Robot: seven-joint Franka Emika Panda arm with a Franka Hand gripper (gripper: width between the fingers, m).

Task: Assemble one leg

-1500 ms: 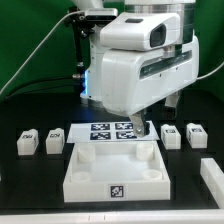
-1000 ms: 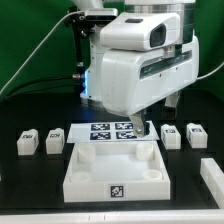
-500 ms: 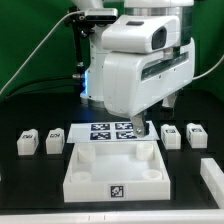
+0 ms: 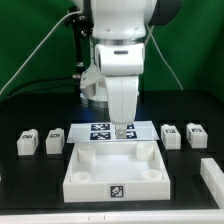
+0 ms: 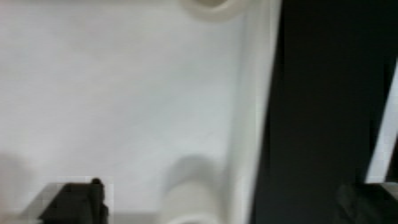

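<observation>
Four small white legs stand on the black table, each with a marker: two at the exterior view's left (image 4: pixel 27 143) (image 4: pixel 55 140) and two at its right (image 4: pixel 171 136) (image 4: pixel 195 134). The large white tray (image 4: pixel 85 183) lies at the front middle. My gripper (image 4: pixel 122 130) points straight down over the tray's far edge, empty, away from every leg. In the wrist view the gripper (image 5: pixel 210 192) hangs over the tray's wall. One black fingertip (image 5: pixel 73 203) shows; the other is lost against the dark table. The jaws look spread wide.
The marker board (image 4: pixel 100 132) lies just behind the tray, under the hand. Another white part (image 4: pixel 212 172) shows at the exterior view's right edge. Round corner sockets (image 5: pixel 217 5) mark the tray's corners. Cables hang behind the arm.
The arm's wrist has swung round: the bulky hand that leaned toward the exterior view's right now points straight down over the tray's far edge. The legs and tray have not moved.
</observation>
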